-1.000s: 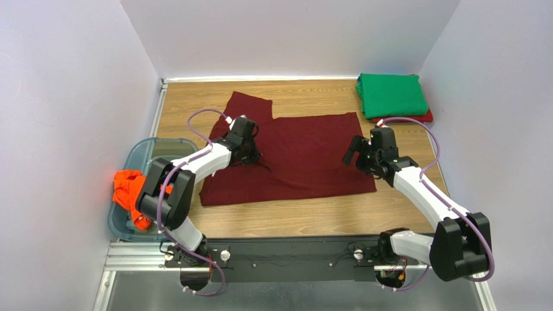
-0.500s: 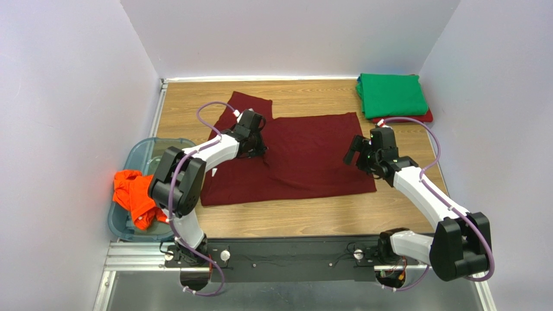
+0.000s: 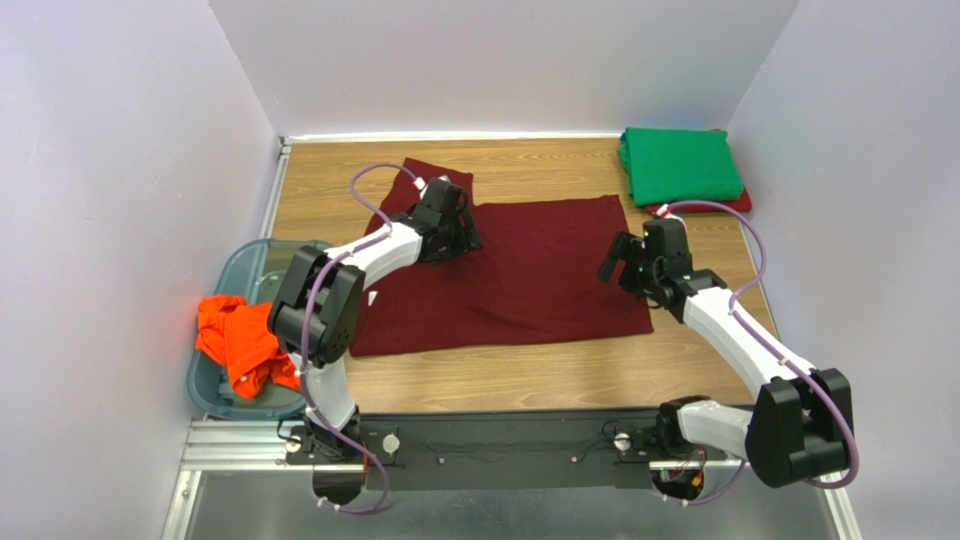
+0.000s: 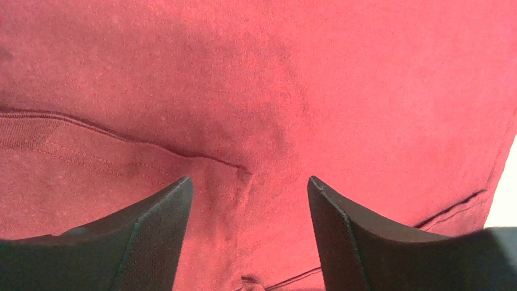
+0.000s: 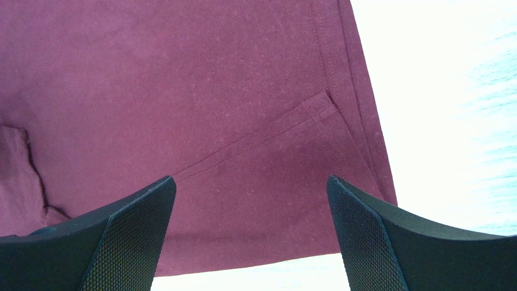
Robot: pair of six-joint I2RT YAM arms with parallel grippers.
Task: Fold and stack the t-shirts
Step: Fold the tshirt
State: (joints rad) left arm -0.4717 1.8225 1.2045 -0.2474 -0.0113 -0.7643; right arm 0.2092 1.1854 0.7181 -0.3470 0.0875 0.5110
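A dark maroon t-shirt [image 3: 530, 270] lies spread flat in the middle of the wooden table. My left gripper [image 3: 462, 236] hangs low over its far left part, near the sleeve [image 3: 423, 186]. In the left wrist view that gripper [image 4: 249, 182] is open, with a hem seam [image 4: 121, 136] and bare cloth between its fingers. My right gripper [image 3: 620, 264] hovers over the shirt's right edge, and in its own view it [image 5: 250, 179] is open and empty above the maroon cloth [image 5: 182, 91]. A folded green t-shirt [image 3: 680, 165] rests on a red one [image 3: 738, 206] at the far right.
A translucent grey-blue bin [image 3: 254, 264] stands at the table's left edge with a crumpled bright orange t-shirt [image 3: 237, 343] hanging over its side. White walls close in the table on three sides. The arms' black base rail [image 3: 496, 437] runs along the near edge.
My left gripper moved away and to the right across the maroon shirt, then opened and let go of the cloth. The right arm has not moved.
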